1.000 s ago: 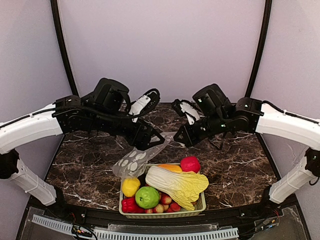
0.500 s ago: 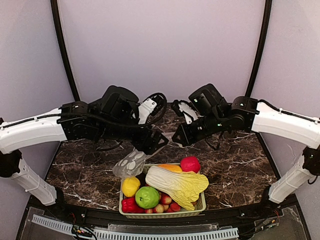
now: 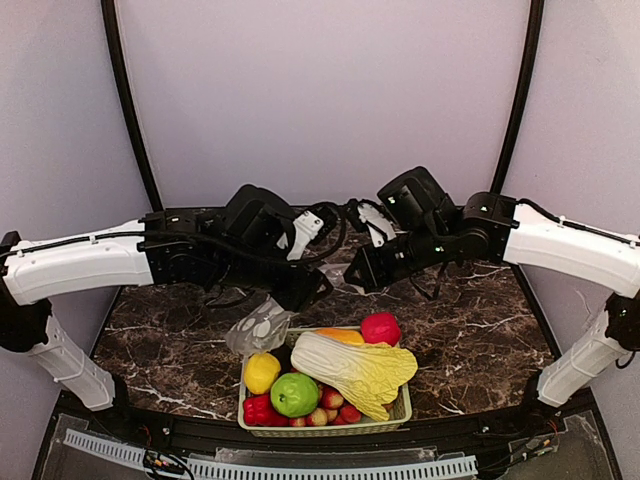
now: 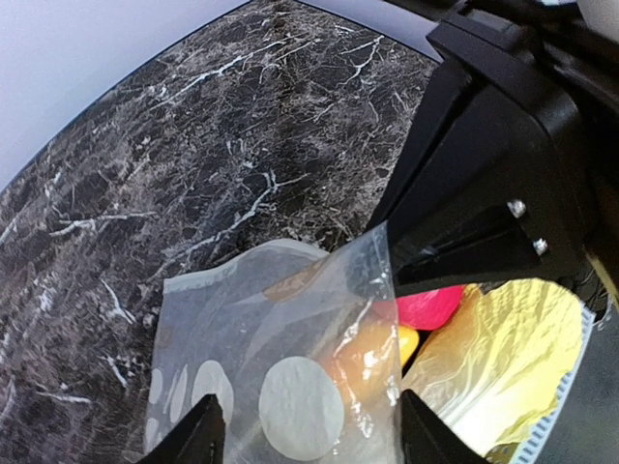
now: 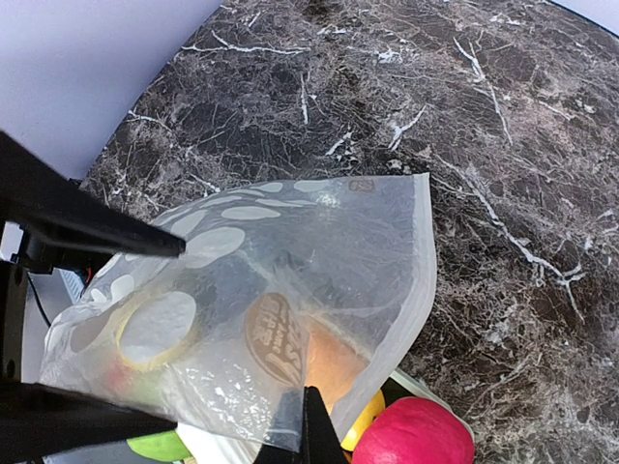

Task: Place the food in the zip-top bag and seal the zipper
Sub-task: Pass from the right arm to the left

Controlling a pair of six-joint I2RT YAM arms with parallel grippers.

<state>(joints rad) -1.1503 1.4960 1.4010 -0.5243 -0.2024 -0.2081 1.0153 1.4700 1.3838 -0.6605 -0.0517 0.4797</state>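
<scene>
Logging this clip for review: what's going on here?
The right gripper is shut on an edge of the dotted zip-top bag, holding it up behind the green basket. The left gripper is open, fingers either side of the film. The napa cabbage and other toy produce lie in the basket; nothing looks bagged.

A robotics lab test booth: plain pale lilac backdrop panels fill the upper frame, black curved frame poles flank a dark marble-patterned tabletop, and a white slotted cable duct runs along the bottom edge.
</scene>
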